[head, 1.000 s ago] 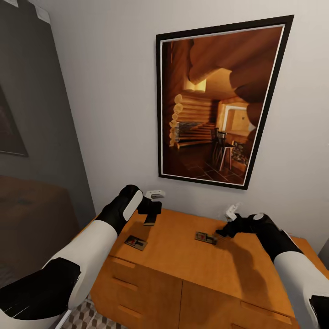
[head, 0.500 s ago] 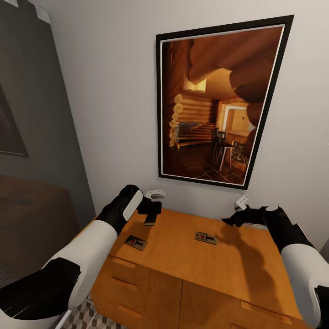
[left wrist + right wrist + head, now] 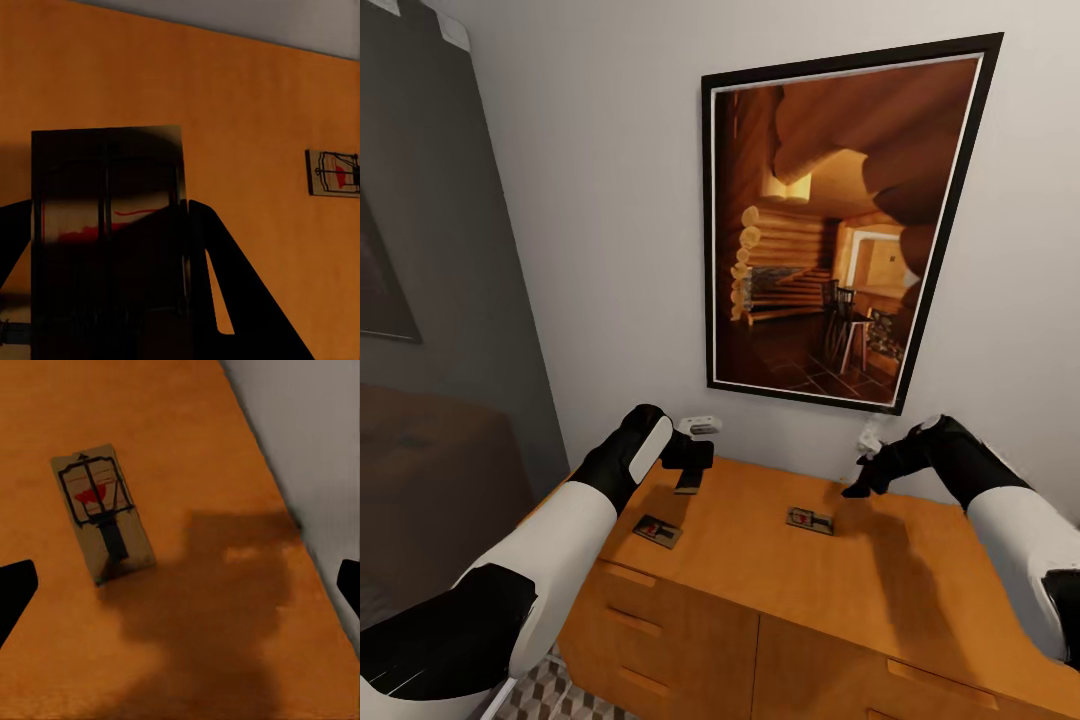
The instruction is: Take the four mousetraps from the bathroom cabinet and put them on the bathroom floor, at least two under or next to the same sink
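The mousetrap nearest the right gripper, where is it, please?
In the head view that mousetrap lies flat mid-top on the cabinet, just left of the right gripper.

The cabinet (image 3: 840, 580) fills the lower middle and lower right of the head view, its back edge against the wall. A framed picture (image 3: 840, 225) hangs on that wall in the upper middle and right. On the cabinet top, one mousetrap (image 3: 657, 530) lies near the front left corner, and a second mousetrap (image 3: 809, 520) lies near the middle, well apart from the first. A third mousetrap (image 3: 688, 481) is held above the top's left rear, between the left gripper (image 3: 690, 470) fingers. The right gripper (image 3: 857, 487) hangs just right of the middle trap, above the top. Floor tiles (image 3: 555, 695) show at the lower left.
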You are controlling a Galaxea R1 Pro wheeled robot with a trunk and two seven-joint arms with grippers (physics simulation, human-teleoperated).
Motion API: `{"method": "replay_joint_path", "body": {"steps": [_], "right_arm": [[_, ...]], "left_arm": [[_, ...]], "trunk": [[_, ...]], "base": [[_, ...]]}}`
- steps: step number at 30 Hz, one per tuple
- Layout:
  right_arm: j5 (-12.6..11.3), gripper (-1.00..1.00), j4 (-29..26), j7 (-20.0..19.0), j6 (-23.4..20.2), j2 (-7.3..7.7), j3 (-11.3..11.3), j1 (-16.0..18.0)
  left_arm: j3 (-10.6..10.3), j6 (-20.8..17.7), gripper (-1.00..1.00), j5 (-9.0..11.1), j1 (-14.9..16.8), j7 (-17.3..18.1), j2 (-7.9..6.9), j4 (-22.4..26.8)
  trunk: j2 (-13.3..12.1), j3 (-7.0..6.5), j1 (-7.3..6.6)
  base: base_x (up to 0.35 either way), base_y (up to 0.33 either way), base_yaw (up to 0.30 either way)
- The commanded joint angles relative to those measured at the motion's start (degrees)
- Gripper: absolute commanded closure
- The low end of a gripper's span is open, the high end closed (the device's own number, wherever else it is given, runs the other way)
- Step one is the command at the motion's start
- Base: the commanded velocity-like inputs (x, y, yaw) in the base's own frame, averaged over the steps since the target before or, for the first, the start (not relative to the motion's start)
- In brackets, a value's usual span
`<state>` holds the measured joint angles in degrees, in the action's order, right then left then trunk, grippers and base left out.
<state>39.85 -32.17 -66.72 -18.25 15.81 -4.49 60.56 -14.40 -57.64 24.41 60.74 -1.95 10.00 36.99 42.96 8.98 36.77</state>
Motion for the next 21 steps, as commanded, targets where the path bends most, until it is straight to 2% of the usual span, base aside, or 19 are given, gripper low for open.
{"method": "replay_joint_path", "body": {"steps": [1, 2, 4, 6, 12, 16, 21], "right_arm": [[0.1, -1.0, 0.6, -0.5, 0.0, -0.02, -2.5, 0.1], [0.0, -1.0, 1.3, -1.2, 0.0, -0.07, -6.0, 0.1], [-0.6, -1.0, 2.1, -1.9, 0.0, -0.12, -8.9, 0.2], [-1.8, -1.0, 2.5, -2.2, 0.6, -0.14, -10.4, 0.2], [-4.6, -1.0, 2.9, -2.6, 2.2, -0.13, -11.7, 0.3], [-5.0, -1.0, 3.0, -2.6, 2.5, -0.2, -12.0, 0.3], [-5.2, -1.0, 3.1, -2.2, 2.7, -1.4, -12.2, 0.3]], "left_arm": [[0.0, 0.0, 1.0, -0.2, 0.0, 0.0, 0.0, 0.0], [0.0, 0.0, 1.0, -0.2, 0.0, 0.0, 0.0, 0.0], [0.0, 0.0, 1.0, -0.2, 0.0, 0.0, 0.0, 0.0], [0.0, 0.0, 1.0, -0.2, 0.0, 0.0, 0.0, 0.0], [0.0, 0.0, 1.0, -0.2, 0.0, 0.0, 0.0, 0.0], [0.0, 0.0, 1.0, -0.2, 0.0, 0.0, 0.0, 0.0], [0.0, 0.0, 1.0, -0.2, 0.0, 0.0, 0.0, 0.0]], "trunk": [[0.0, 0.0, 0.0], [0.0, 0.0, 0.0], [0.0, 0.0, 0.0], [0.0, 0.0, 0.0], [0.0, 0.0, 0.0], [0.0, 0.0, 0.0], [0.0, 0.0, 0.0]], "base": [[0.0, 0.0, 0.0], [0.0, 0.0, 0.0], [0.0, 0.0, 0.0], [0.0, 0.0, 0.0], [0.0, 0.0, 0.0], [0.0, 0.0, 0.0], [0.0, 0.0, 0.0]]}}
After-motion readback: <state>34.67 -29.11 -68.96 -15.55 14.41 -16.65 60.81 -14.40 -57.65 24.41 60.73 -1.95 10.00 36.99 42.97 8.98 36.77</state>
